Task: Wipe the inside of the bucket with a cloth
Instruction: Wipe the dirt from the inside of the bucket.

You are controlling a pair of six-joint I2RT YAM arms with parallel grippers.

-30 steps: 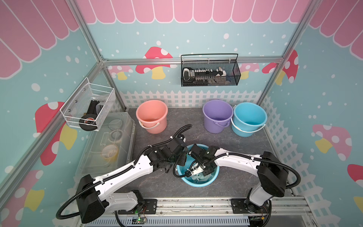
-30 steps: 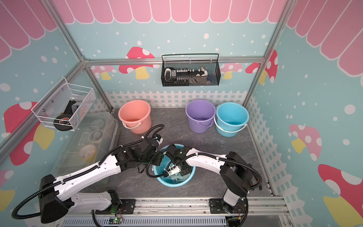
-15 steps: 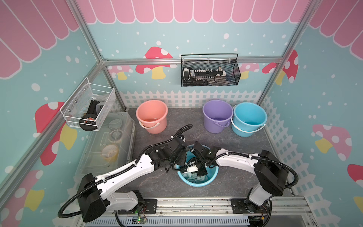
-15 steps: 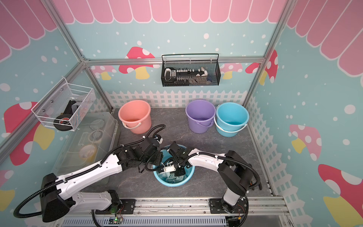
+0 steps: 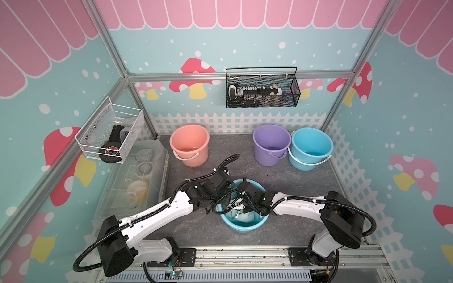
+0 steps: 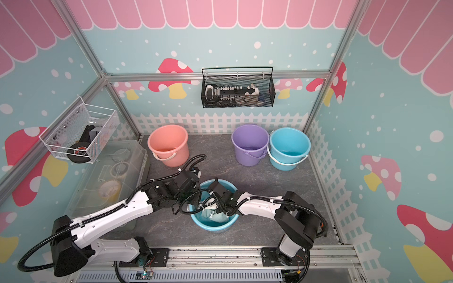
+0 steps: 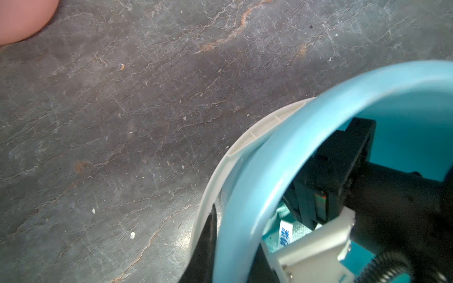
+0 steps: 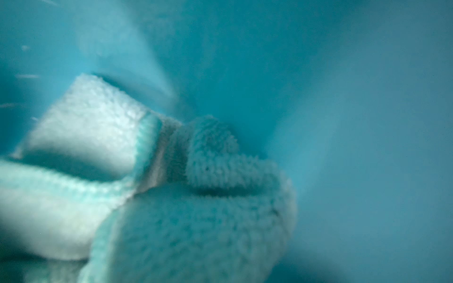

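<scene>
Evidently the cloth [image 5: 242,216] is bunched low inside the front pale blue bucket [image 5: 245,227], directly beneath the right gripper [image 5: 235,207], which is closed, apparently on a fold of it, while the rim [image 7: 245,196] is pinched narrowly by the left gripper [image 5: 219,199].

Both arms stretch inward, wrists tipped down. The left gripper [image 5: 213,207] clamps the rim of the bucket [image 5: 245,228] between its jaws. The right gripper [image 5: 241,208], jaws closed, points down just beside it.

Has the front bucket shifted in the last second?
Yes, slightly. The bucket has slid sideways toward the clear box.
</scene>
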